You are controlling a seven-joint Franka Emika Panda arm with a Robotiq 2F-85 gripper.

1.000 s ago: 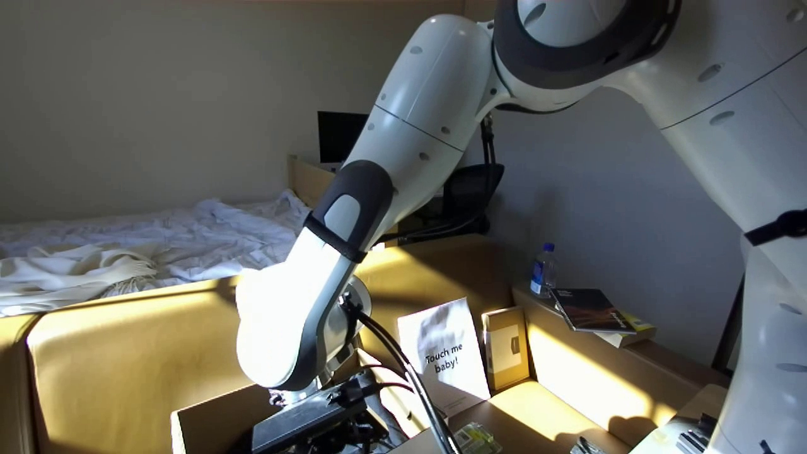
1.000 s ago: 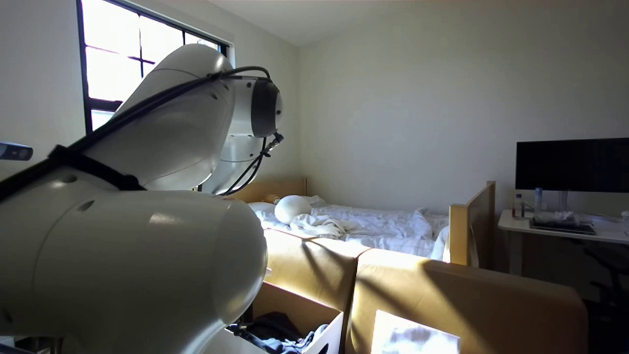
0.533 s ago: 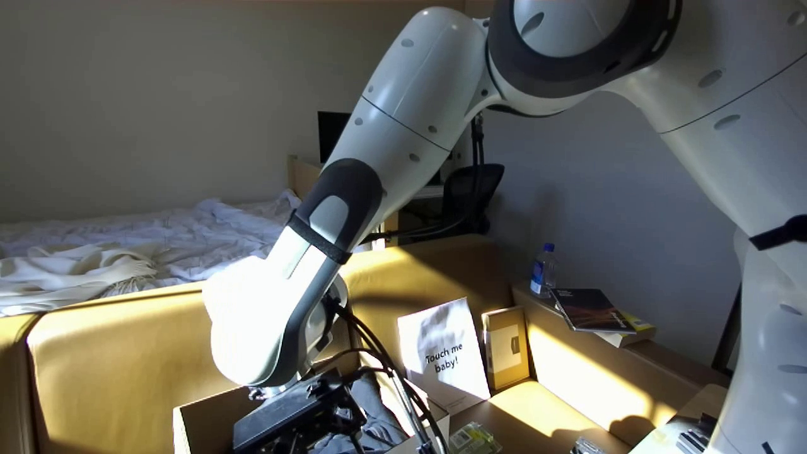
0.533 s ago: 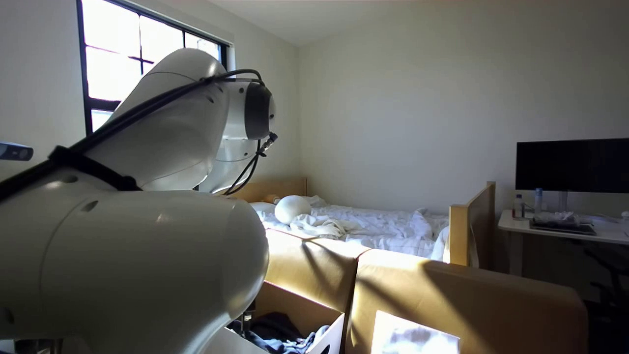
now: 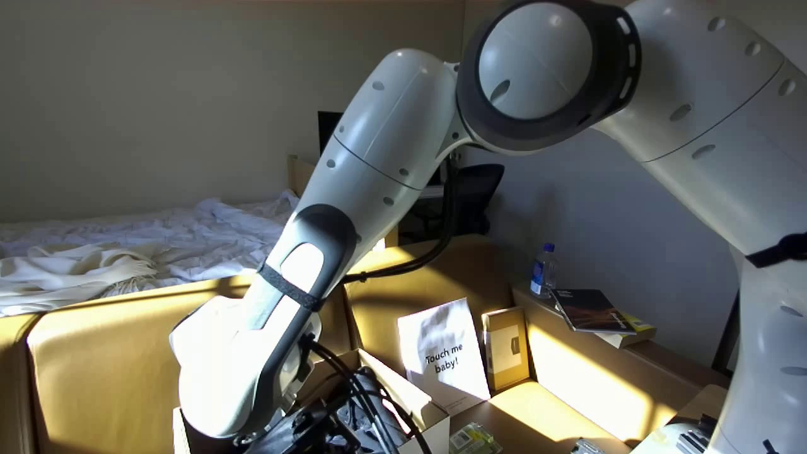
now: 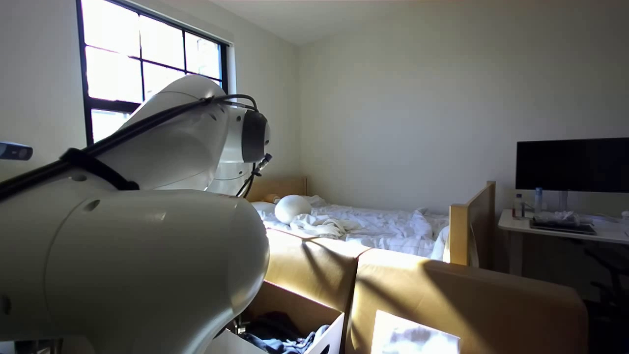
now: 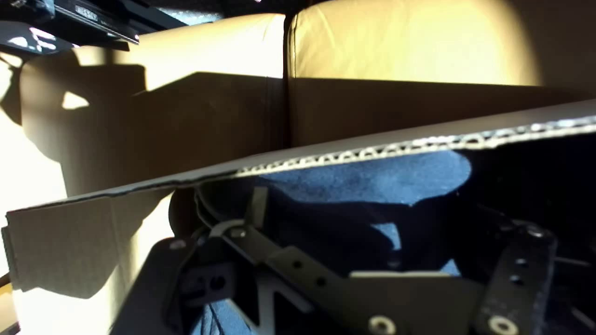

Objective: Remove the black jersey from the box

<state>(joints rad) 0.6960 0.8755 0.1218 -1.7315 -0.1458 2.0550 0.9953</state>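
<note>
Gripper (image 7: 396, 216) stands with its fingers well apart, nothing plainly pinched. Just past their tips, toward twelve o'clock in the wrist view, lies the black jersey (image 7: 368, 184), inside the box (image 7: 409, 145); contact and long axis cannot be told. The grasp likely belongs there, short of the rim running nine to two o'clock.
</note>
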